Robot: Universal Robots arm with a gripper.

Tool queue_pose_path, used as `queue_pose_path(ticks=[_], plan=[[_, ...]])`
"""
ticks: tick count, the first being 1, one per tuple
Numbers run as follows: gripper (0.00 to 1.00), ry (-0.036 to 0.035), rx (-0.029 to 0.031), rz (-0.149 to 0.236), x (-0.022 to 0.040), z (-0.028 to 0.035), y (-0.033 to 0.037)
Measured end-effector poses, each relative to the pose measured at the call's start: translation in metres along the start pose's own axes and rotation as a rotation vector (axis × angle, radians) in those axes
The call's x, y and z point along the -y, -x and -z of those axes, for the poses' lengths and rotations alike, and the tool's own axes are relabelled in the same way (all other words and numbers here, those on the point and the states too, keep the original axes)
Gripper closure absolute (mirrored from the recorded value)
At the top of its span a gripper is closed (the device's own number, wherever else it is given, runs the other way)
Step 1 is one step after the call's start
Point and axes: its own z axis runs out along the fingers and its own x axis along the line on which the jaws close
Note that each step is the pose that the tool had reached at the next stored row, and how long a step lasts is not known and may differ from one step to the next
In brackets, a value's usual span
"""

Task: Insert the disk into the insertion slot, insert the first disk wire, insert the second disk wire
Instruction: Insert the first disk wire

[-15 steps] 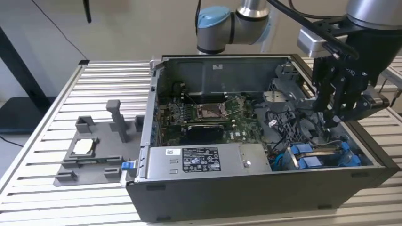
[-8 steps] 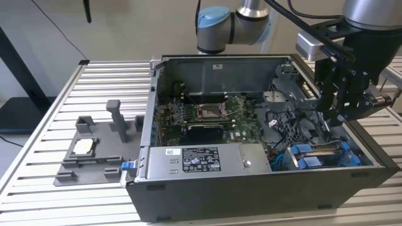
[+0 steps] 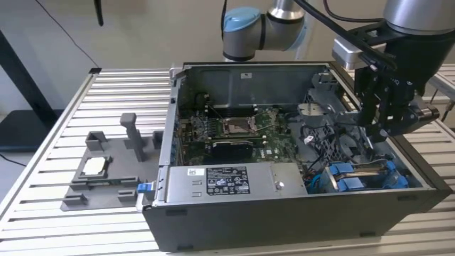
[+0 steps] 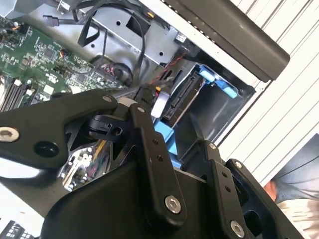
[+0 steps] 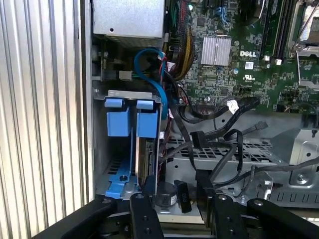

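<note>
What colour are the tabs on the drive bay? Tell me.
Bright blue; the tabs show best in the first wrist view.

**Cam setup — one wide, two close**

Ext. view: set high, off the computer case (image 3: 284, 213), angled down into its open side. Mid range, w/ the whole case and the slatted table (image 3: 42, 160) in frame. Both wrist views: v. close, looking past the gripper (image 3: 389, 125) into the case, at the insertion slot (image 5: 130, 144) from differing angles. All three share the slot and the motherboard (image 5: 239, 74).
</note>
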Motion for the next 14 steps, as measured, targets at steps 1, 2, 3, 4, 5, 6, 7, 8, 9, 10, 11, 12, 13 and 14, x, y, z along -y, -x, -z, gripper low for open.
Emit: queue_pose_path(ticks=[1,2,3,4,5,6,7,8,9,10,11,12,13,14], plan=[[0.53,-0.001,-0.0004,0.0,-0.0001,-0.0007,0.0013],[0.53,-0.0017,-0.0003,0.0,-0.0002,-0.0015,0.003],[0.53,-0.0021,-0.0006,0.0,-0.0002,-0.002,0.0052],[0.53,-0.0024,-0.0018,0.0,-0.0001,-0.0022,0.008],[0.56,-0.0025,-0.0031,0.001,0.0,-0.0024,0.0101],[0.62,-0.0026,-0.0034,0.001,0.0,-0.0024,0.0108],[0.62,-0.0026,-0.0032,0.001,0.0,-0.0025,0.0109],[0.62,-0.0026,-0.0034,0.001,0.0,-0.0024,0.0109],[0.69,-0.0026,-0.0035,0.001,0.0,-0.0024,0.0109],[0.69,-0.0026,-0.0035,0.001,0.0,-0.0024,0.011],[0.69,-0.0026,-0.0035,0.001,0.0,-0.0024,0.0111],[0.69,-0.0026,-0.0035,0.001,0.0,-0.0024,0.0111],[0.69,-0.0026,-0.0035,0.001,0.0,-0.0024,0.0111],[0.69,-0.0026,-0.0035,0.001,0.0,-0.0024,0.0112]])
